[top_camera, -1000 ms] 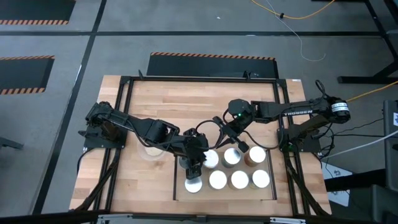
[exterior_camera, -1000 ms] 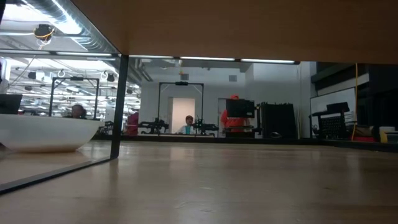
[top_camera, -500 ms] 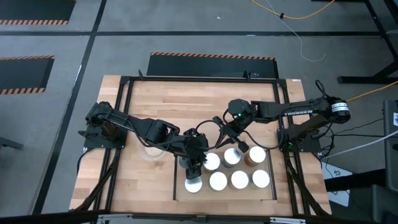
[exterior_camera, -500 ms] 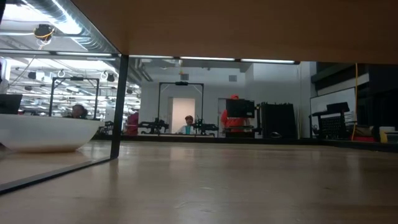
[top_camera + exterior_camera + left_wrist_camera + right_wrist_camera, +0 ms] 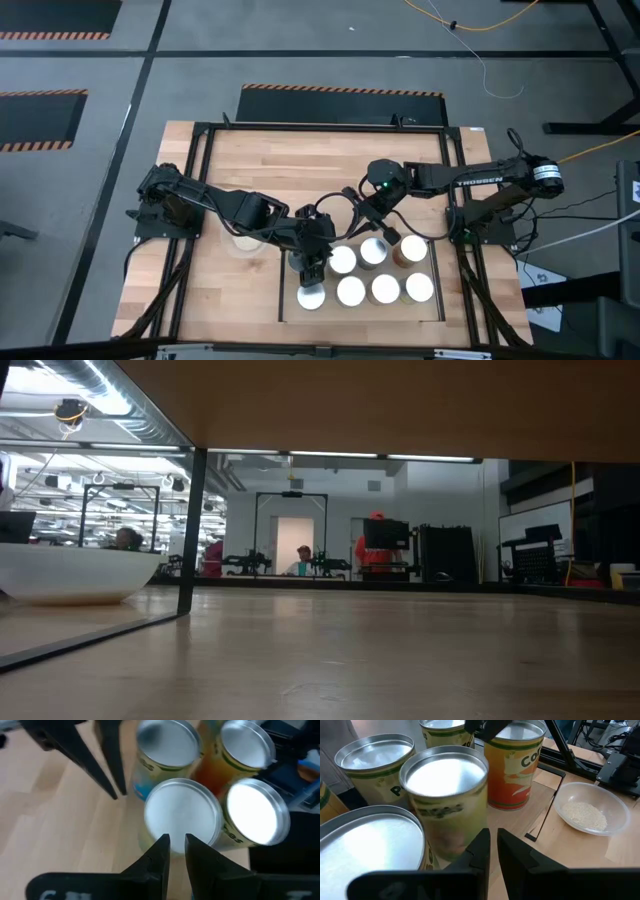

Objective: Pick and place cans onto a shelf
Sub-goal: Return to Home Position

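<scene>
Several cans with shiny silver tops stand upright in two rows on the light-wood shelf (image 5: 365, 312), between its thin black bars. My left gripper (image 5: 312, 268) (image 5: 177, 847) is shut and slants down toward the second can from the left in the back row. My right gripper (image 5: 386, 234) (image 5: 493, 842), also shut, hangs at the back row between two cans (image 5: 374, 250) (image 5: 413, 248). Its wrist view shows a yellow-green can (image 5: 445, 795) just ahead of the fingers and an orange can (image 5: 515, 765) farther off. The low view shows neither cans nor grippers. My left gripper's shut fingertips (image 5: 161, 851) stand at the near rim (image 5: 175, 839) of the can's lid, slanting down from the table's left; whether they touch it cannot be told. My right gripper's shut fingertips (image 5: 481, 840) stand close beside the yellow-green can's wall (image 5: 470, 827); whether they touch it cannot be told.
A clear round dish (image 5: 245, 241) (image 5: 587, 810) (image 5: 70, 575) with beige grains sits left of the shelf, under my left arm. A larger black metal frame (image 5: 200, 200) runs around the wooden tabletop. Bare wood (image 5: 320, 170) lies at the table's far half.
</scene>
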You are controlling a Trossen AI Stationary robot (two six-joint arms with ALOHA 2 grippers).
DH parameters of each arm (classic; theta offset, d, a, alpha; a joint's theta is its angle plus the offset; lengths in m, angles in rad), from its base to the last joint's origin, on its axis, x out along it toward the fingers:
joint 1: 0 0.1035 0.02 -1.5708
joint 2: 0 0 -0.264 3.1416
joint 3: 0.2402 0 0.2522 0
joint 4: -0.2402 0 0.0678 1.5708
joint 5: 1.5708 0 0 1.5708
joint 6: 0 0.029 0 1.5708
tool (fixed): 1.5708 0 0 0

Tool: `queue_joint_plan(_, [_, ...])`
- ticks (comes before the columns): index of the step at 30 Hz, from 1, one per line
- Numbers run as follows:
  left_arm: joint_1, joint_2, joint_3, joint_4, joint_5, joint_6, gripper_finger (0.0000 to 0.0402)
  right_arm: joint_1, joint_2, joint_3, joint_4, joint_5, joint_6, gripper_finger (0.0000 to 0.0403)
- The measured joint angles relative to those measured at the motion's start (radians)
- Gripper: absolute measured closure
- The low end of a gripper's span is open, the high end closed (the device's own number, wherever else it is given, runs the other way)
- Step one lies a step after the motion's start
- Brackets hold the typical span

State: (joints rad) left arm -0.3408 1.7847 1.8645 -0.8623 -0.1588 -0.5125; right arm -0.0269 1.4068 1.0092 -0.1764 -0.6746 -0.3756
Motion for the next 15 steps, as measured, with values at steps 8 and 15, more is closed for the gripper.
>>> queue_joint_plan(8, [0.007, -0.027, -0.001, 0.015, -0.066, 0.057, 0.0392, -0.002, -0.086, 0.0, -0.038, 0.002, 0.0, 0.0363])
queue_joint_plan(15, [0.044, -0.113, -0.001, 0.011, -0.075, 0.167, 0.0399, -0.016, -0.245, 0.002, -0.093, 0.03, 0.002, 0.0363])
